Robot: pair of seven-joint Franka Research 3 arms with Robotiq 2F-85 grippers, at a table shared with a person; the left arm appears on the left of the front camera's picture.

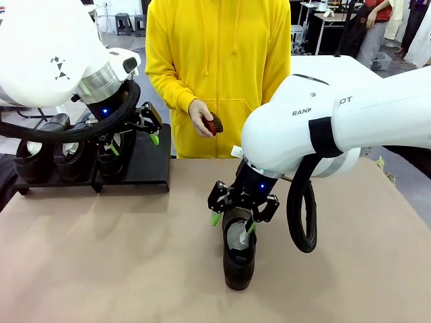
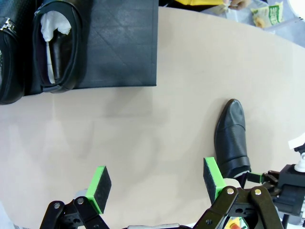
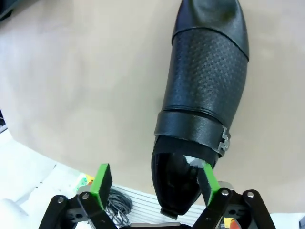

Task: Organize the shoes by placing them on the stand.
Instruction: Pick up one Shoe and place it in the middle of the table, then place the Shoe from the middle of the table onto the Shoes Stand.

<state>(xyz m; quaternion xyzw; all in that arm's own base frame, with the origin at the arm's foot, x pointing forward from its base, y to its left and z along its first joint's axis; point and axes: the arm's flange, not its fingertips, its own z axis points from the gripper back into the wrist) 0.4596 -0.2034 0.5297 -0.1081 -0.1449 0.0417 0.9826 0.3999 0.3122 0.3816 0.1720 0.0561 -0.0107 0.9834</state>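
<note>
Three dark glossy shoes [image 1: 67, 153] sit side by side on the low black stand [image 1: 145, 163] at the far left of the table. My left gripper [image 1: 135, 142] hovers open high over the table, on the near side of the stand's bare right end. In the left wrist view its green pads [image 2: 100, 183] are spread wide over bare table, with the stand [image 2: 119, 43] and a stuffed shoe [image 2: 57, 47] beyond. One more black shoe [image 1: 239, 259] stands on the table in the middle. My right gripper [image 1: 233, 224] is open right over its heel opening. In the right wrist view the shoe's [image 3: 205, 95] heel lies between the spread fingers [image 3: 102, 181].
A person in a yellow hoodie [image 1: 215, 60] stands at the far side, one hand holding a small brown-red object [image 1: 211, 124]. The brown table [image 1: 101, 256] is bare to the left and right of the lone shoe. My right arm's black cable [image 1: 303, 215] hangs beside that shoe.
</note>
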